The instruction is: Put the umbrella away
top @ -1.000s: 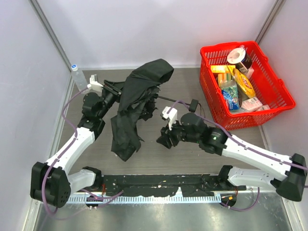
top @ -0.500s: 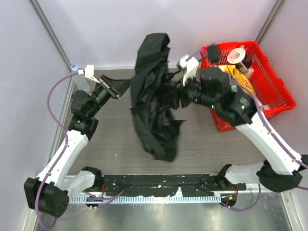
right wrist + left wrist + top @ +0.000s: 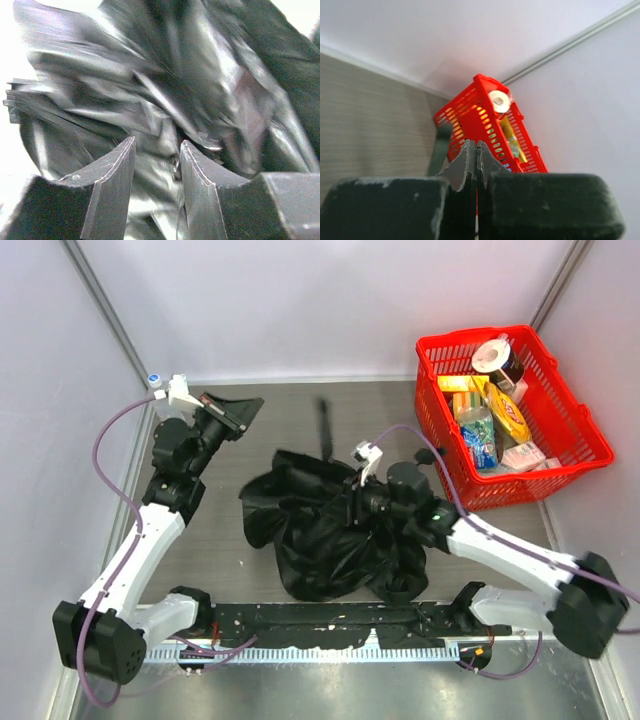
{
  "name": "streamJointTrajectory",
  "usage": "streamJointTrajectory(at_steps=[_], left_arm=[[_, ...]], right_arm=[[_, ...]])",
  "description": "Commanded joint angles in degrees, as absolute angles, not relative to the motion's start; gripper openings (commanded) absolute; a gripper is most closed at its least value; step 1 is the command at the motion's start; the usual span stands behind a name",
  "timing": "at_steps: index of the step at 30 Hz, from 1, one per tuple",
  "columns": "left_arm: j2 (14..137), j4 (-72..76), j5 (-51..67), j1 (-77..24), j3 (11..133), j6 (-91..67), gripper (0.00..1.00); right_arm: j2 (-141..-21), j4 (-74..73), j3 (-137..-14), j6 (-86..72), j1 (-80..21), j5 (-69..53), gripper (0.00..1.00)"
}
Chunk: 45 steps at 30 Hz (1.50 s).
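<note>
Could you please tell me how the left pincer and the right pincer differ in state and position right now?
The left pincer is shut and empty; the right pincer has its jaws apart. The left one stands apart from the umbrella, aimed toward the red basket; the right one sits low against the umbrella's crumpled fabric. Both are dark two-finger pincers.

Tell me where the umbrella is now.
Top view: the umbrella hangs crumpled in the centre, held by the right end effector, left of the red basket.
</note>
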<state>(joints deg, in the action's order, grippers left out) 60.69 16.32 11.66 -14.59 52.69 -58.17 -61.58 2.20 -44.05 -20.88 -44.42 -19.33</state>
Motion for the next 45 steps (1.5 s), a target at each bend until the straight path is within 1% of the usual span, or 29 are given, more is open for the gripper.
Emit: streamJointTrajectory(at_steps=[1,2,3,4,5,6,7,8,9,11,13,14,15,16,17,18,19,20,21,22,23,26,28,31,34,37,40,43,45], left_arm=[[57.93,7.07,6.69,-13.98,54.92,-53.81,0.00],[57.66,1.90,5.90,-13.80,56.85,-52.14,0.05],[57.48,-4.07,5.45,-13.80,58.52,-49.51,0.16],[57.48,-7.18,5.97,-13.80,60.01,-47.57,0.36],[57.48,-8.86,7.98,-13.71,60.73,-44.76,0.49],[57.31,-11.49,9.22,-13.71,61.86,-42.04,0.57],[56.96,-14.04,9.40,-13.80,62.83,-40.27,0.63],[56.69,-15.80,9.67,-13.71,63.28,-38.43,0.67],[56.43,-16.60,10.63,-13.71,63.19,-37.10,0.69],[56.43,-18.54,12.12,-13.71,63.19,-36.12,0.69],[56.51,-17.59,17.20,-13.71,62.06,-36.21,0.70],[56.69,-17.49,18.62,-13.71,61.35,-36.65,0.69],[56.78,-17.23,19.94,-13.71,60.39,-37.09,0.68],[56.78,-15.92,21.00,-13.71,59.68,-37.70,0.68],[56.69,-14.34,21.53,-13.71,58.02,-38.40,0.68],[56.52,-13.46,22.23,-13.71,57.05,-39.19,0.68],[56.43,-12.49,23.11,-13.71,56.35,-39.90,0.68],[56.25,-11.35,23.99,-13.80,55.64,-41.03,0.68],[56.34,-10.03,24.52,-13.80,54.76,-42.00,0.68],[56.25,-8.63,24.87,-13.97,53.80,-43.49,0.68],[56.08,-8.00,24.52,-14.58,53.09,-43.94,0.68],[56.07,-9.31,21.63,-18.96,53.26,-44.73,0.70],[56.08,-10.36,21.80,-22.83,54.22,-44.47,0.70],[54.68,-12.39,23.02,-27.06,54.23,-44.56,0.70],[52.13,-15.10,22.50,-30.22,53.79,-42.63,0.70],[49.49,-16.70,21.36,-32.86,52.48,-41.66,0.70],[47.03,-16.61,21.45,-34.19,50.98,-41.92,0.71],[45.18,-16.96,20.83,-34.80,50.45,-41.57,0.73],[44.65,-18.10,20.22,-35.24,50.89,-40.70,0.73]], right_arm=[[-70.03,36.05,-41.04,-21.37,-44.91,-16.19,0.47],[-72.66,35.43,-43.83,-19.70,-44.91,-15.48,0.54],[-73.82,32.37,-45.25,-19.25,-44.91,-15.47,0.58],[-75.13,30.78,-48.22,-19.68,-44.91,-15.03,0.72],[-75.67,26.59,-49.99,-20.38,-44.91,-14.94,0.76],[-76.63,17.76,-54.27,-21.52,-44.91,-14.94,0.77],[-76.81,14.10,-56.75,-22.40,-45.00,-14.33,0.78],[-76.99,8.41,-59.56,-23.20,-45.09,-14.33,0.79],[-76.82,6.26,-60.37,-24.33,-45.17,-15.72,0.79],[-75.42,1.07,-62.14,-24.70,-45.09,-19.31,0.79],[-73.13,-3.32,-62.66,-24.35,-45.09,-22.04,0.79],[-72.08,-10.21,-65.36,-22.69,-45.09,-21.71,0.79],[-72.16,-14.98,-70.96,-18.41,-45.09,-16.84,0.79],[-72.85,-27.91,-74.32,-16.02,-45.09,-12.35,0.79],[-74.51,-33.26,-80.79,-10.60,-45.09,-1.60,0.79],[-75.40,-42.62,-83.03,-7.33,-44.91,2.94,0.80],[-77.06,-46.54,-85.58,1.75,-44.83,8.82,0.82],[-78.04,-52.32,-86.39,7.15,-44.82,12.70,0.82],[-80.48,-55.17,-86.83,13.30,-44.74,20.84,0.82],[-81.38,-56.33,-86.75,15.36,-44.04,25.96,0.83],[-82.78,-55.90,-86.05,17.99,-40.81,28.28,0.83],[-86.39,-54.15,-87.45,21.36,-35.43,24.27,0.83],[-87.98,-54.93,-88.60,26.68,-34.63,19.26,0.82],[-85.88,-58.43,-85.36,34.26,-33.05,16.80,0.87],[-81.41,-60.65,-82.27,46.11,-29.54,7.42,0.89],[-79.37,-58.54,-80.69,51.14,-29.00,0.90,0.89],[-82.95,-64.23,-80.34,53.44,-29.44,1.14,0.84],[-83.85,-61.80,-76.38,57.64,-29.18,4.30,0.81],[-85.07,-60.91,-76.73,58.62,-28.31,1.69,0.81]])
